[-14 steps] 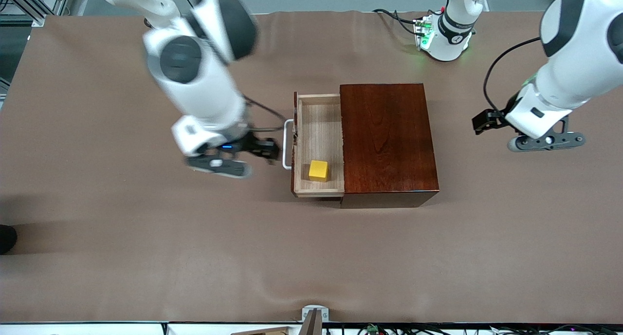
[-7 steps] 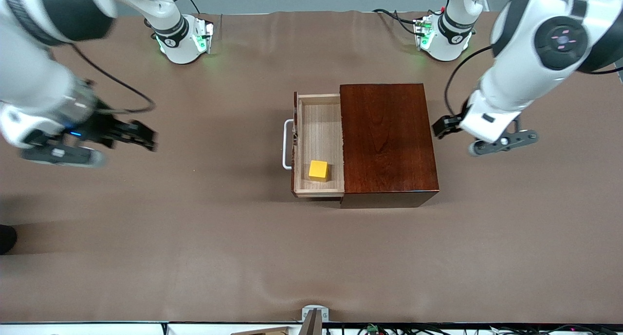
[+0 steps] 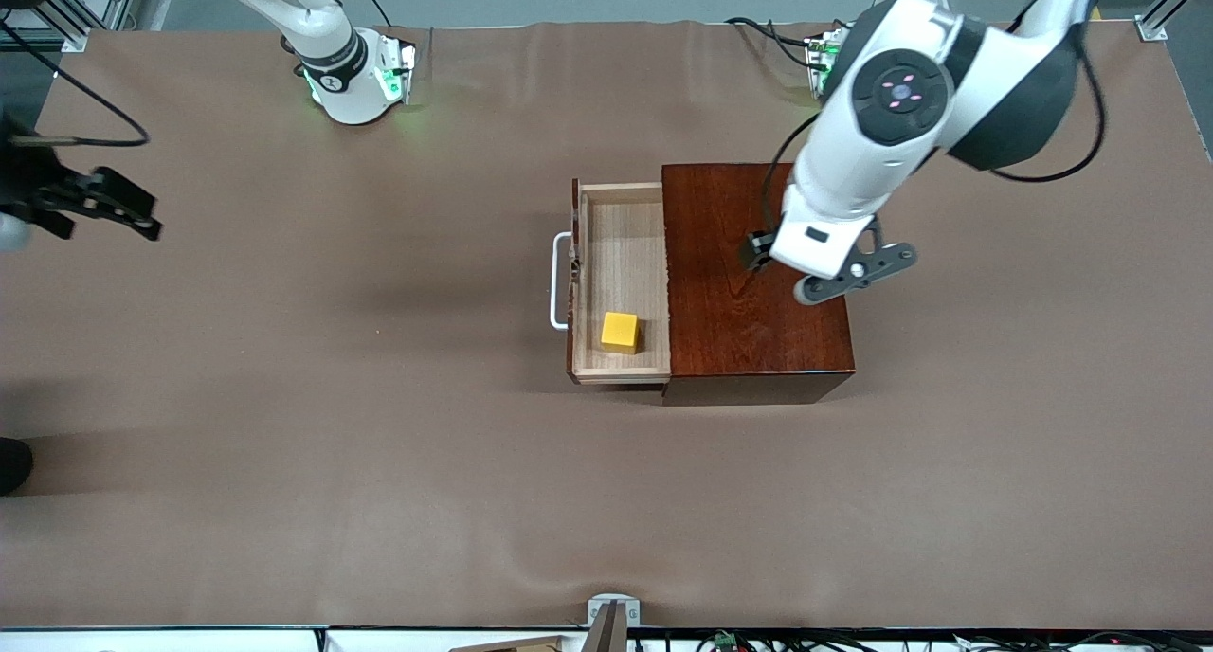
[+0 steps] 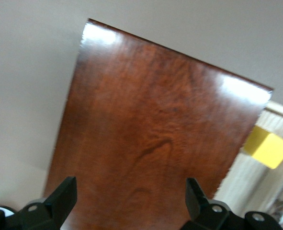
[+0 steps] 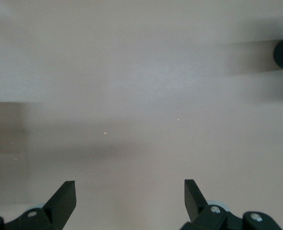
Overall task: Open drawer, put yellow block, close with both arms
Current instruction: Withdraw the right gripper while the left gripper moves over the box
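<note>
Both grippers open & empty: right gripper (image 3: 104, 205) has swung to frame's left edge, left gripper (image 3: 758, 251) now over box top (image 3: 749, 282); yellow block (image 3: 621, 332) in open drawer (image 3: 621, 254), so closing's next.

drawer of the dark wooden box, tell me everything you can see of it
The sliding drawer of the glossy reddish-brown wooden box stands pulled out toward the right arm's end of the table. Its inside is pale light wood; a white U-shaped bar handle sits on its front. A small bright-yellow cube rests inside, in the corner nearest the front camera. No gripper touches it.
</note>
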